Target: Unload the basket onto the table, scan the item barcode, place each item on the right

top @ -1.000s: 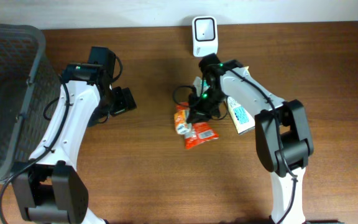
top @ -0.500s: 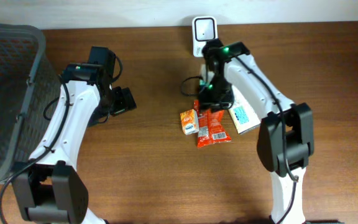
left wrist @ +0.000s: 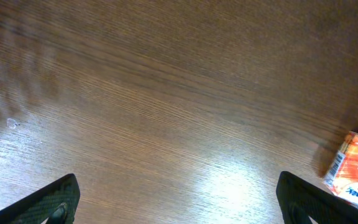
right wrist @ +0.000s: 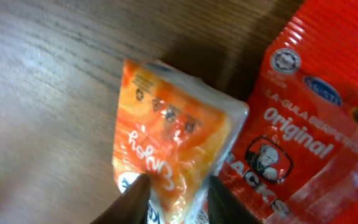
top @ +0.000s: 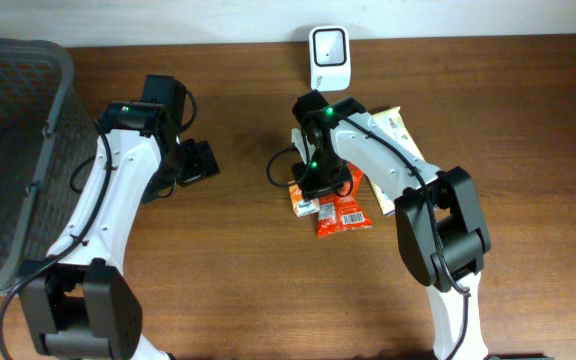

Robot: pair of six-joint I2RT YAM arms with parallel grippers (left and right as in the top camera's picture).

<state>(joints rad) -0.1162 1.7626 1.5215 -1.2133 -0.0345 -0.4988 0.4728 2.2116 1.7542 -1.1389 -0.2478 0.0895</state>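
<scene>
A small orange packet [right wrist: 166, 137] lies on the wooden table, its edge against a red snack packet [right wrist: 303, 124]. My right gripper [right wrist: 178, 202] is down on the orange packet with a finger on each side, closing on it. From overhead the right gripper [top: 316, 185] covers the top of the orange packet [top: 305, 203], and the red packet [top: 344, 211] shows a barcode. The white scanner [top: 328, 55] stands at the table's back edge. My left gripper [left wrist: 179, 205] hangs open over bare wood, and the orange packet [left wrist: 353, 171] shows at that view's right edge.
A dark mesh basket [top: 13, 150] fills the left side of the table. A yellow and white box [top: 396, 128] lies partly under the right arm. From overhead the left gripper [top: 193, 160] sits well left of the packets.
The right gripper opened, then began closing on the orange packet. Both packets shifted slightly right. The left arm stayed still.
</scene>
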